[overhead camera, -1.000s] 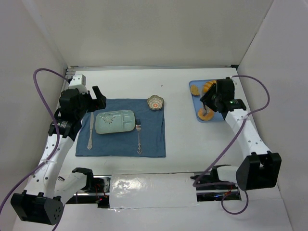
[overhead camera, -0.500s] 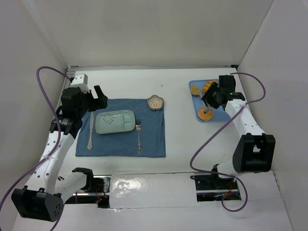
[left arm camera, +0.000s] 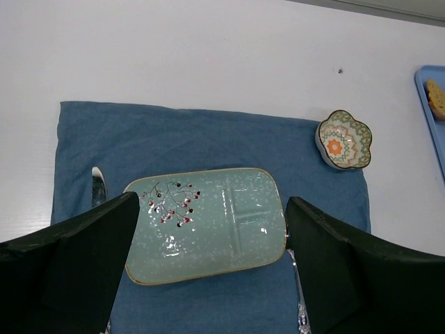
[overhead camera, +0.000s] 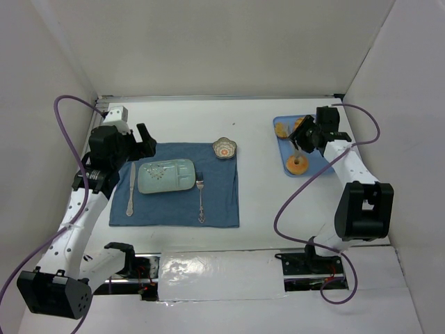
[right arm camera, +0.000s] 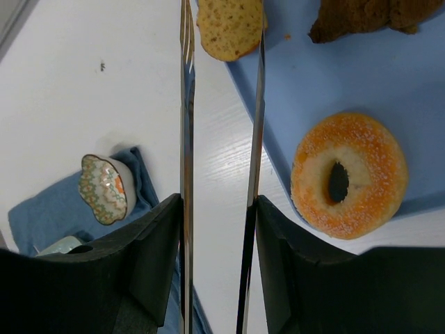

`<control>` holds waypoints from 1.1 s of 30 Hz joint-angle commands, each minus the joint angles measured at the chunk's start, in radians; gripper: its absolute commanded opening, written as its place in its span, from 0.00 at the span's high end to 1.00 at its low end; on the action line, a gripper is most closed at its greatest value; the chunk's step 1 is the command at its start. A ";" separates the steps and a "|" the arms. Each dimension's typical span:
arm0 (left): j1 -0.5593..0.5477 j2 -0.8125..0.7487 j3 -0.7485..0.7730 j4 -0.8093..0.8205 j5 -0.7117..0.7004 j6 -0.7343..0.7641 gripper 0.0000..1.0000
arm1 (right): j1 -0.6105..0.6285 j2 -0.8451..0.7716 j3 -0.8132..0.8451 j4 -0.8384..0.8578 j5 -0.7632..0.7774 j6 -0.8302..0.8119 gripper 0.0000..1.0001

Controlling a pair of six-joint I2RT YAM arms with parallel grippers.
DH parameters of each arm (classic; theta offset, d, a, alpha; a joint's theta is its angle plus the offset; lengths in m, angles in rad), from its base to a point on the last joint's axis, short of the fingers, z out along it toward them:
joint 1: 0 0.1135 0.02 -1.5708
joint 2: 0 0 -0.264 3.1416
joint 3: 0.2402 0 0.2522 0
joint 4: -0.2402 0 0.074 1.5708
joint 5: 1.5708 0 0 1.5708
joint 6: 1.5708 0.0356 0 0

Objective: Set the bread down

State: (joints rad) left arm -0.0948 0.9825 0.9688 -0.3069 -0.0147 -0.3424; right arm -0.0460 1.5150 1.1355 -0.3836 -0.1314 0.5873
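Right gripper [right arm camera: 222, 28]: I've swung it from donut [right arm camera: 350, 175] towards bread [right arm camera: 229, 26]; jaws parted, empty; grasp comes next. Left gripper [left arm camera: 212, 209]: parted, idle.

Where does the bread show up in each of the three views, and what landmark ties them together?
Top external: the bread lies in the far-left corner of the blue tray, right of centre.
Left wrist: only a sliver of it shows at the right edge, on the tray.
Right wrist: top centre, cut by the upper edge.
Shared landmark: the flower-shaped bowl, at a corner of the blue cloth.
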 commanded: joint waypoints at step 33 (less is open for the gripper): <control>0.003 0.019 0.041 0.037 0.032 0.014 0.00 | -0.034 0.096 -0.077 0.219 -0.048 0.086 0.48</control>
State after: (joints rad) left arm -0.0948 1.0012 0.9688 -0.3065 0.0025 -0.3424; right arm -0.0727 1.5909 1.0664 -0.2447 -0.1635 0.6651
